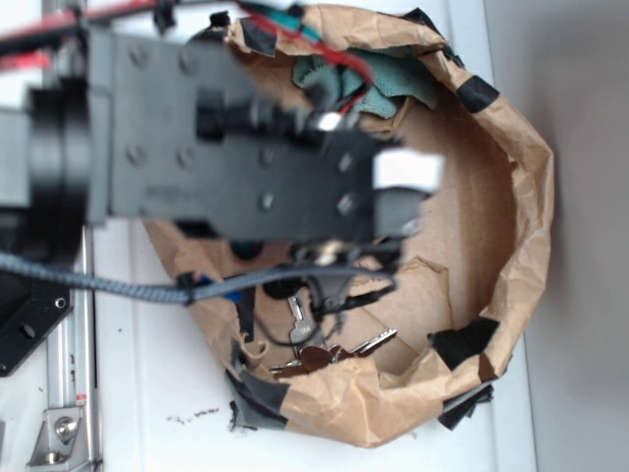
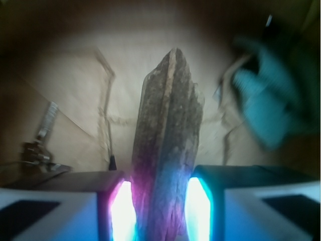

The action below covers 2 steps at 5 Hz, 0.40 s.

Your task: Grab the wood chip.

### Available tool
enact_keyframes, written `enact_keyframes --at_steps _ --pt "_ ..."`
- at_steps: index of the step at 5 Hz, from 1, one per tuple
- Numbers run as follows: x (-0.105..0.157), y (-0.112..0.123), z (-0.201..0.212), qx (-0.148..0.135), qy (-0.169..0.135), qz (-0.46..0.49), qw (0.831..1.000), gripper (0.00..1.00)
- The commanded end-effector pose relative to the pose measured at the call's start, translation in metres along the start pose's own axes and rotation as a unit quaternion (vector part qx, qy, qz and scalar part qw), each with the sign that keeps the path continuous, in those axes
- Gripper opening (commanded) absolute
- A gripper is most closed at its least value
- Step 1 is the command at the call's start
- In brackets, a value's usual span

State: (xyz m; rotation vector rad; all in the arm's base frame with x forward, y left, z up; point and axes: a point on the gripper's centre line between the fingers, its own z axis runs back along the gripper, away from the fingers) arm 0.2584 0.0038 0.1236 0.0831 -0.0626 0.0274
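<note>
In the wrist view a rough brown wood chip [image 2: 168,125] stands upright between my two glowing pads, its jagged tip pointing away from me. My gripper [image 2: 159,206] is shut on its lower end. The chip hangs above the brown paper floor. In the exterior view my black arm and gripper [image 1: 398,211] reach over the paper-lined basket [image 1: 521,197]; the chip itself is hidden there behind the gripper.
A bunch of metal keys [image 1: 319,349] lies at the basket's near side, also at the left in the wrist view [image 2: 40,148]. A teal cloth [image 1: 393,84] sits at the far side, at the right in the wrist view [image 2: 273,95]. Crumpled paper walls ring the space.
</note>
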Motion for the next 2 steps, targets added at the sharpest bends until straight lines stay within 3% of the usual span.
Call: enact_keyframes --at_steps 1,2 --pt "0.0193 0.0142 0.0631 -0.014 -0.049 -0.016 0.999 0.00" --pt "0.0127 0.0183 0.0646 -0.014 -0.041 -0.004 0.999 0.00"
